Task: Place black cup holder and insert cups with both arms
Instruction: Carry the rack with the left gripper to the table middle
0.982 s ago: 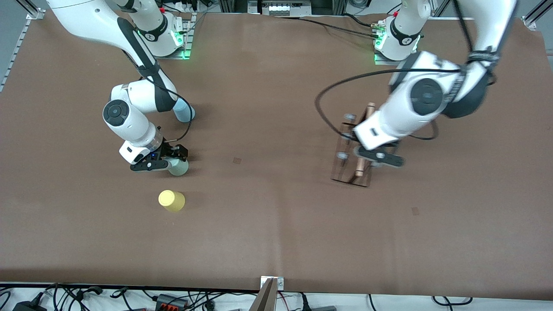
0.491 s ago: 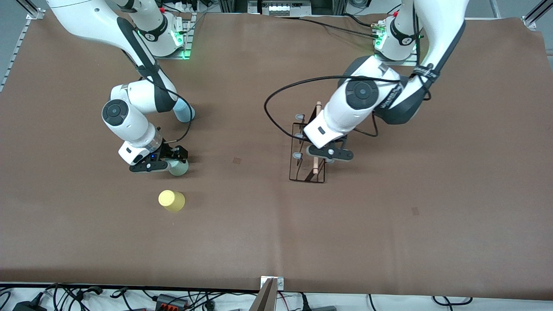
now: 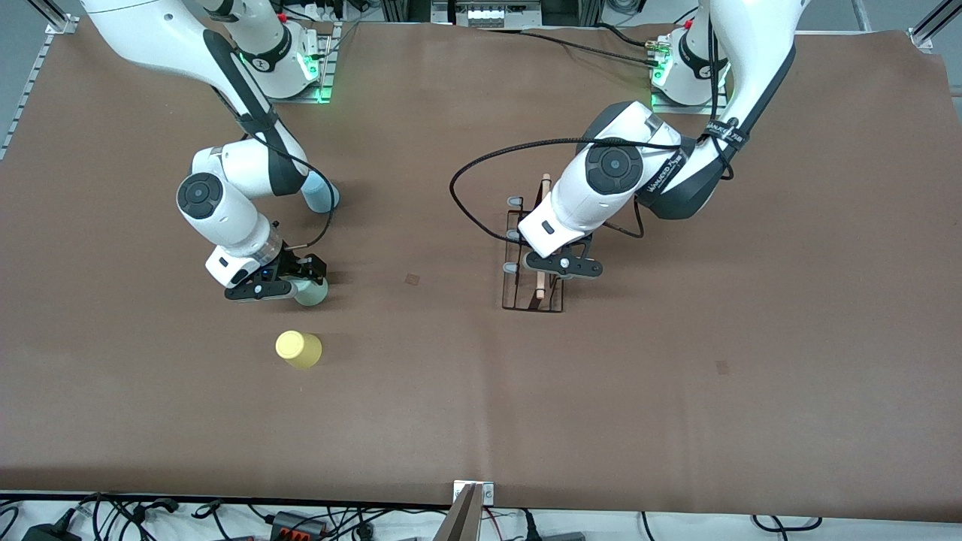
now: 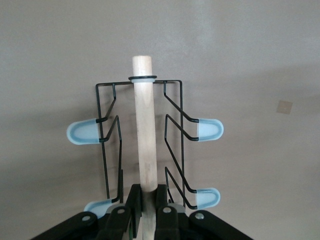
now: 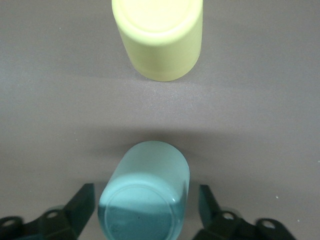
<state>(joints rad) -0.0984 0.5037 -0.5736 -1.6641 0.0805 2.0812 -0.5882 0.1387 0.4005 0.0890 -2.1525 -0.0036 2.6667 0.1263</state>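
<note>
The black cup holder [image 3: 530, 289] stands upright near the table's middle, with its wooden rod [image 4: 144, 130] and blue-tipped pegs [image 4: 209, 130]. I cannot tell if its base touches the table. My left gripper [image 3: 547, 272] is over it and is shut on the rod, as the left wrist view [image 4: 146, 200] shows. My right gripper [image 3: 303, 284] is open, low at the table, with the pale green cup [image 3: 311, 293] between its fingers [image 5: 82, 202] with gaps on both sides [image 5: 145, 187]. The yellow cup [image 3: 298, 349] stands nearer the front camera [image 5: 157, 37]. The light blue cup [image 3: 323, 195] stands farther away, partly hidden by the right arm.
Two small square marks [image 3: 412, 279] [image 3: 722, 367] lie on the brown table cover. A black cable loop [image 3: 462, 203] hangs from the left arm beside the holder. Cables and a metal post [image 3: 470, 511] line the near table edge.
My left gripper has carried the cup holder toward the table's middle, toward the right arm's end, and slowed. The right gripper has stayed around the pale green cup.
</note>
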